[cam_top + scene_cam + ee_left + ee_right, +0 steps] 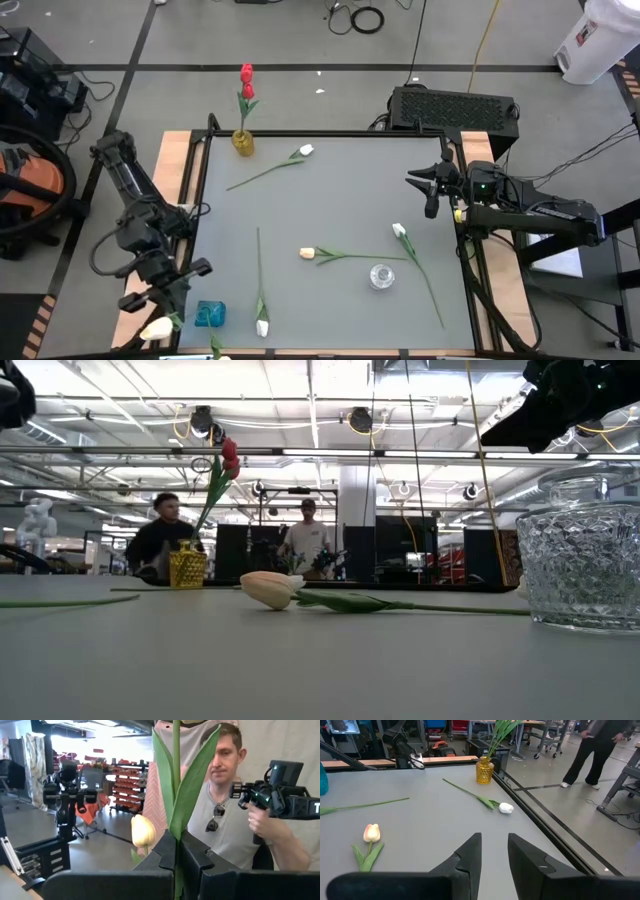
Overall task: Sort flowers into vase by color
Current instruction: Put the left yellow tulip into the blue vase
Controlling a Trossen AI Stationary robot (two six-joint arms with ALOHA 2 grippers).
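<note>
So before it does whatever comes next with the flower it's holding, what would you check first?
1. Left gripper shut on the cream tulip's stem: ok, stem sits between the fingers.
2. Bloom undamaged: ok, the cream tulip's head looks whole.
3. Blue vase upright beside the left gripper: ok.
4. Whether the held stem is lined up over any vase: cannot tell.
5. Yellow vase holds only red tulips: ok.
6. Right gripper open, empty, at the table's right edge: ok.
</note>
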